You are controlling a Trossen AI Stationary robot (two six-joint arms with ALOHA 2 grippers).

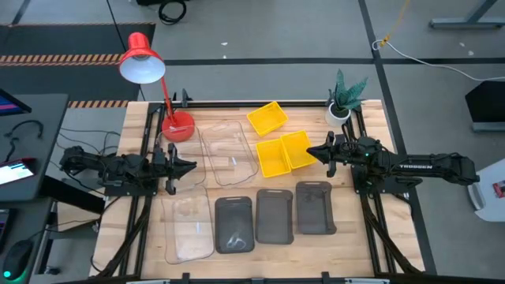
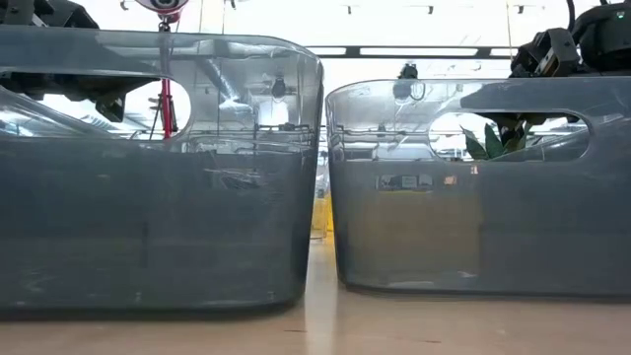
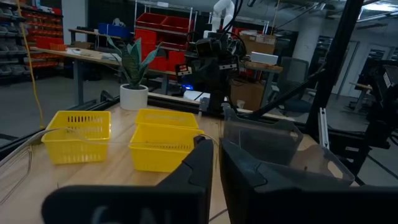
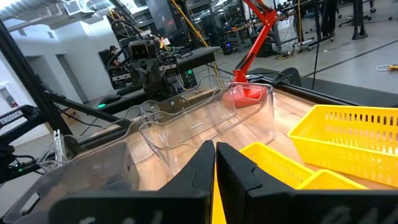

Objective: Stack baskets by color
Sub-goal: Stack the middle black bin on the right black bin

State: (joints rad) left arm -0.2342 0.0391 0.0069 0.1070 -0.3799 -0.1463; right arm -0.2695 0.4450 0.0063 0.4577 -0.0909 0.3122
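Observation:
Three yellow baskets lie on the table: one (image 1: pixel 267 117) at the far middle, and two side by side (image 1: pixel 274 158) (image 1: pixel 298 148) just ahead of my right gripper (image 1: pixel 313 150). Three clear baskets (image 1: pixel 229 148) (image 1: pixel 189 226) lie left of centre. Three dark grey baskets (image 1: pixel 234 224) (image 1: pixel 274 215) (image 1: pixel 314 208) stand in a row along the near side. My left gripper (image 1: pixel 189 166) hovers level at the left between the clear baskets. Its fingers (image 3: pixel 216 144) are shut on nothing. My right gripper (image 4: pixel 214 149) is also shut, holds nothing and points level toward the table's left.
A red desk lamp (image 1: pixel 142 59) stands with its base (image 1: pixel 177 126) at the table's far left. A small potted plant (image 1: pixel 345 99) sits at the far right corner. In the low view two grey baskets (image 2: pixel 158 197) (image 2: pixel 473 197) fill the foreground.

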